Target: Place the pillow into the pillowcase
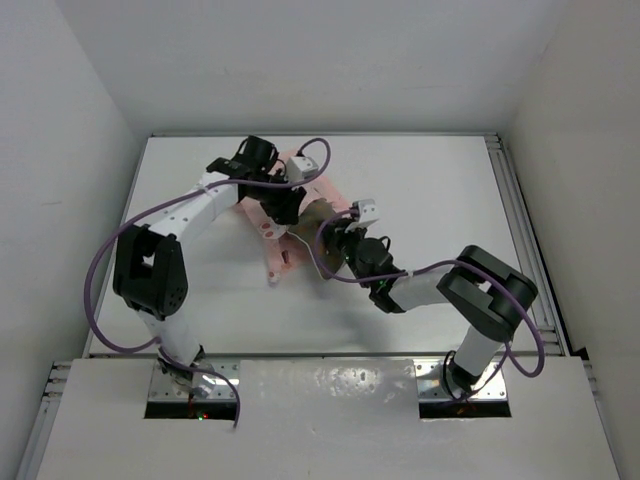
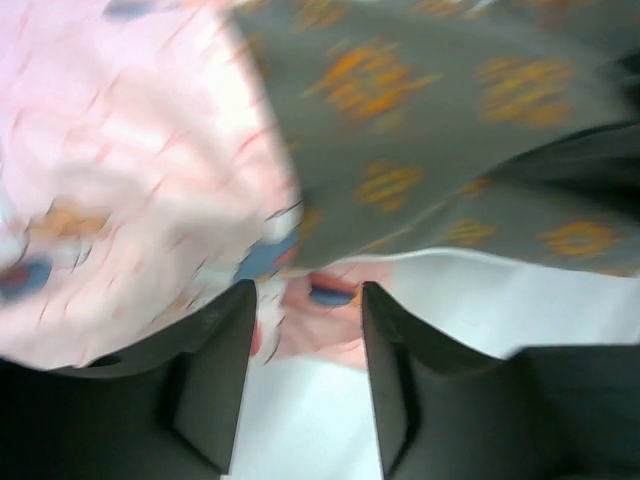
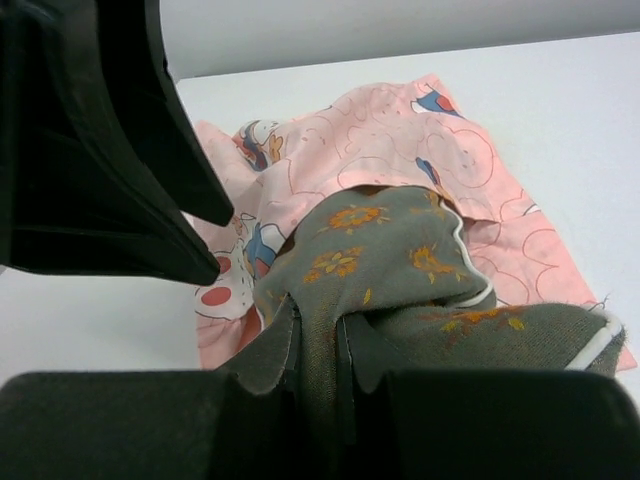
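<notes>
The pink pillowcase [image 1: 268,226] lies crumpled at the table's middle rear. The olive pillow [image 1: 318,222], with orange flower print and white piping, sits partly in its opening. My right gripper [image 1: 338,238] is shut on a pinched fold of the pillow [image 3: 400,250], its jaws [image 3: 318,340] clamping the olive cloth, with the pillowcase [image 3: 400,140] behind. My left gripper [image 1: 283,205] is open over the pillowcase [image 2: 130,180]. A pink edge lies between its spread fingertips [image 2: 305,300] without being clamped, and the pillow [image 2: 450,120] is just beyond. The left fingers [image 3: 150,200] loom close in the right wrist view.
The white table [image 1: 430,200] is boxed in by white walls at the back and sides. A metal rail [image 1: 520,220] runs along the right edge. Purple cables [image 1: 100,270] loop off both arms, which come close together over the cloth.
</notes>
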